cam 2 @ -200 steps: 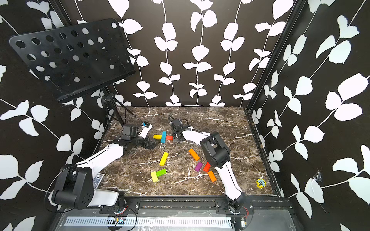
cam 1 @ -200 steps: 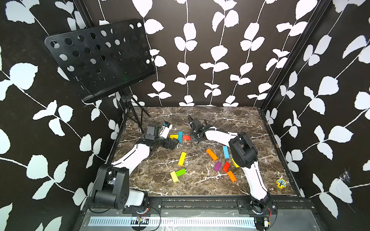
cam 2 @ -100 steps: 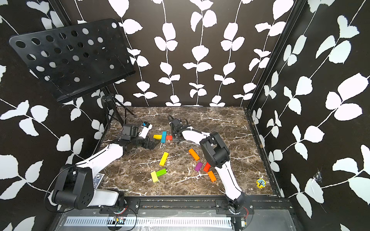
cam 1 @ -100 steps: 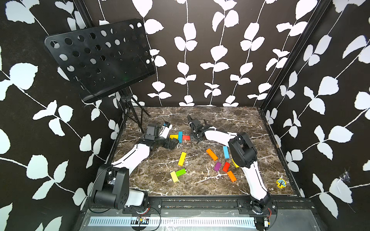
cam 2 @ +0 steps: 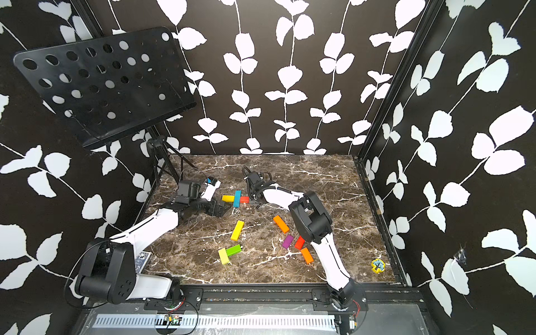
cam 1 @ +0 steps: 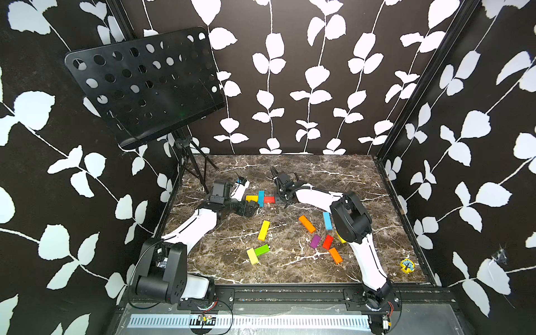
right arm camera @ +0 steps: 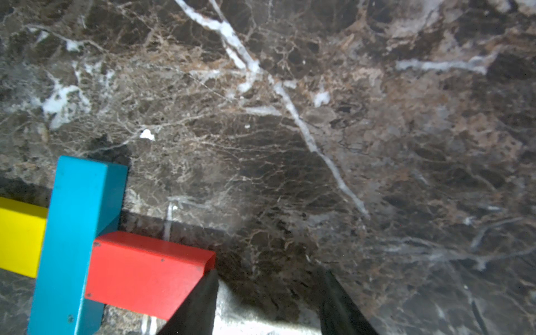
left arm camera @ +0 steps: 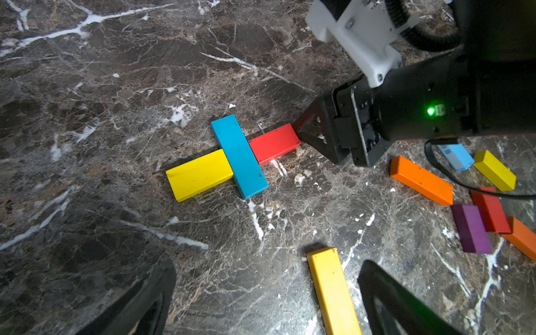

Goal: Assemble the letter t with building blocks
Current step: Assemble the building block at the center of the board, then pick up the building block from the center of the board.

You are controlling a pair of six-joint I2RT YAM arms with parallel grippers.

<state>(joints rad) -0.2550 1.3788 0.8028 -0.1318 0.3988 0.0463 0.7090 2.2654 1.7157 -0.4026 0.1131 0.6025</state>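
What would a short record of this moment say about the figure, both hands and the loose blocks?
figure: blue block lying flat, yellow block and red block butting its long sides, forming a cross
right hand: open, empty, one finger at the red block's free end
left hand: open, empty, facing the cross
ahead of left hand: long yellow bar
loose: green block touching short yellow block; orange block and purple block by the right arm
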